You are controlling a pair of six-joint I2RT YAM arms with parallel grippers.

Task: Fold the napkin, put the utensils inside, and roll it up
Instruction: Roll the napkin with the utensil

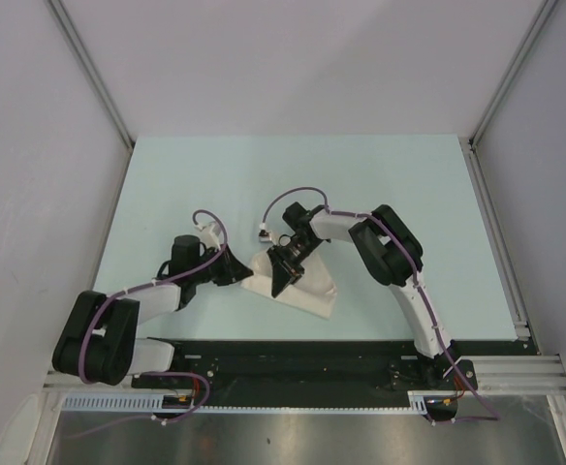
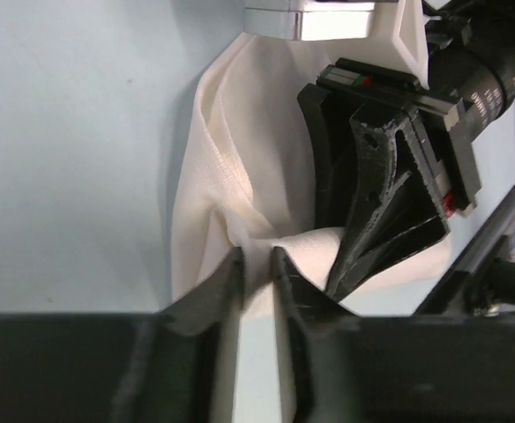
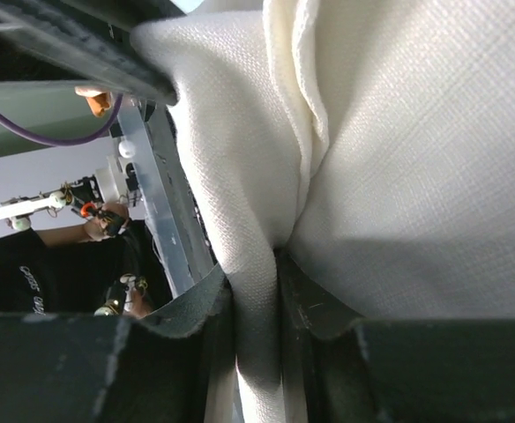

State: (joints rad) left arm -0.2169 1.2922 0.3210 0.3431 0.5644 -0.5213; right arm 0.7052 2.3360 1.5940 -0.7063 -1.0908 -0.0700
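Near the front centre of the bench (image 1: 264, 174): napkin (image 1: 307, 291) bunched, gripped at two folds.
White cloth lies crumpled between the two arms. One fold at its left edge is pinched tight in the left hand (image 2: 255, 257); the right hand (image 3: 256, 269) is clamped on a second fold.

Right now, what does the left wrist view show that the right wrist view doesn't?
Left wrist only: the pale table, and the left pincer closed on a fold right beside the right pincer, seen from outside. Right wrist only: a person in a dark shirt and a purple cable in the background. Both: the bunched white napkin clamped in a pincer; no utensil shows in either.
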